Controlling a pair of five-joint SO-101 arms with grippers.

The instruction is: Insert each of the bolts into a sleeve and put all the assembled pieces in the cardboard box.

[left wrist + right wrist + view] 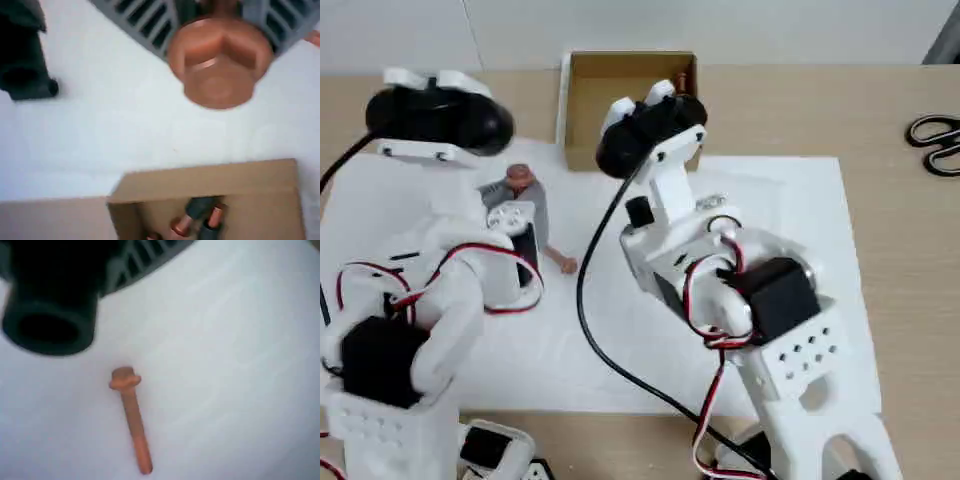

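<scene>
**Bolt in one gripper, sleeve in the other, one bolt loose**

Hardware here is small, stiff and light. None of it looks likely to crush, though any of it could slip. The left gripper (523,200) has its grey ribbed fingers (145,20) clamped on a copper-coloured bolt (217,60). The flanged head sticks out past the fingertips and the shank is hidden between the jaws. The right gripper (95,267) is closed on a black sleeve (50,315), with the open bore facing out of the grip. The sleeve looks like a rigid tube, best held round its body so that the mouth stays free for the shank.

A loose bolt (131,415) lies flat on the white paper (800,220) between the two arms, touching neither gripper. Its smooth round shank would probably roll or twist under a pinch, so the safest hold is across the shank, just below the head.

In the high view the left arm (430,300) is folded over the left side of the paper, with its gripper near the front of the cardboard box (582,110). The right arm (760,290) leans in from the right, its gripper tucked low beneath its wrist. From the left wrist the sleeve sits off to one side of the held bolt — apart from it and not lined up. Assembled pieces (200,220) already lie in the box.
</scene>
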